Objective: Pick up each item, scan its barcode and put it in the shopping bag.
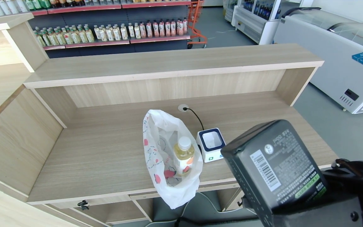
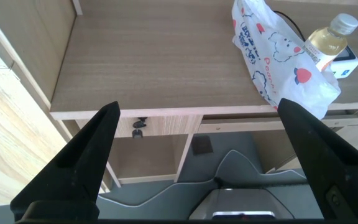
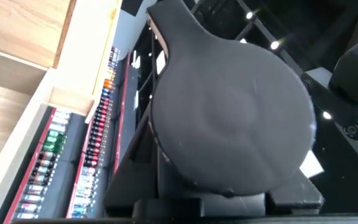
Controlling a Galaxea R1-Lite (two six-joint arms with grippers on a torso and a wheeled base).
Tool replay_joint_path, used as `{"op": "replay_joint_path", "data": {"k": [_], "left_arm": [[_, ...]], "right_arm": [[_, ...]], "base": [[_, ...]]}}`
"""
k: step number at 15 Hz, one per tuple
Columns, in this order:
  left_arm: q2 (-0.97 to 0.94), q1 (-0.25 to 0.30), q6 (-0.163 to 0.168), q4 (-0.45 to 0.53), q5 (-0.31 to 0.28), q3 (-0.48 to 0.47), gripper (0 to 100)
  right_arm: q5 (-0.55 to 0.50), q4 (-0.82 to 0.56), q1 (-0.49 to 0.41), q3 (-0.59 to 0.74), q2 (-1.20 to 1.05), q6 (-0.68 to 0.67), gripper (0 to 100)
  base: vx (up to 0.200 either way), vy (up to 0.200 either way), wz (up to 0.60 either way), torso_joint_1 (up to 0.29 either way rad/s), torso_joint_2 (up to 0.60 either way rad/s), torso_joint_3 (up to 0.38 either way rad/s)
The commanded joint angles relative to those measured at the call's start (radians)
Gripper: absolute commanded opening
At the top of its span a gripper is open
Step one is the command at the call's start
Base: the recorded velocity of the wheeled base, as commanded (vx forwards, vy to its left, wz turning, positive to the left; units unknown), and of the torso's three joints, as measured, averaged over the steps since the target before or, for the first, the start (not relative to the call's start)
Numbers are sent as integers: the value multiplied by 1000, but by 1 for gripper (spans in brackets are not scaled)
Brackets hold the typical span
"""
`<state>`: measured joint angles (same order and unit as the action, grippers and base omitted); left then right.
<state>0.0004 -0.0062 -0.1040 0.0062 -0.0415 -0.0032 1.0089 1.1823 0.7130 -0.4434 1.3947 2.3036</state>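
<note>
Right now the right gripper has its jaws clenched on a black pack (its barcode faces up). The shopping bag sits on the worktop, a bottle inside, just beside the white scanner. The left gripper hangs short of the worktop's front edge, jaws wide apart.

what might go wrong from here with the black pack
The barcode on the black pack faces up, away from the scanner, so the scan may miss unless it is turned. The shopping bag sags over the counter edge with a bottle inside; dropping the pack in might tip it off.
</note>
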Motion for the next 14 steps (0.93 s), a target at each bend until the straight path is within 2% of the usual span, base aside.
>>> {"op": "replay_joint_path", "data": {"k": [1, 10, 11, 12, 13, 14], "left_arm": [[0, 0, 0, 0, 0, 0, 100], [0, 0, 0, 0, 0, 0, 100], [0, 0, 0, 0, 0, 0, 100], [0, 0, 0, 0, 0, 0, 100], [0, 0, 0, 0, 0, 0, 100], [0, 0, 0, 0, 0, 0, 100]], "right_arm": [[2, -10, 0, -1, -8, 3, 0], [11, -12, 16, -6, -8, -29, 0], [-6, -26, -10, -11, 1, -90, 0], [-75, -109, -101, -21, 18, -254, 0], [-130, -170, -147, -23, 18, -343, 0], [-320, -374, -313, -26, -46, -716, 0]], "base": [[0, 0, 0, 0, 0, 0], [0, 0, 0, 0, 0, 0], [0, 0, 0, 0, 0, 0], [0, 0, 0, 0, 0, 0], [0, 0, 0, 0, 0, 0], [0, 0, 0, 0, 0, 0]]}}
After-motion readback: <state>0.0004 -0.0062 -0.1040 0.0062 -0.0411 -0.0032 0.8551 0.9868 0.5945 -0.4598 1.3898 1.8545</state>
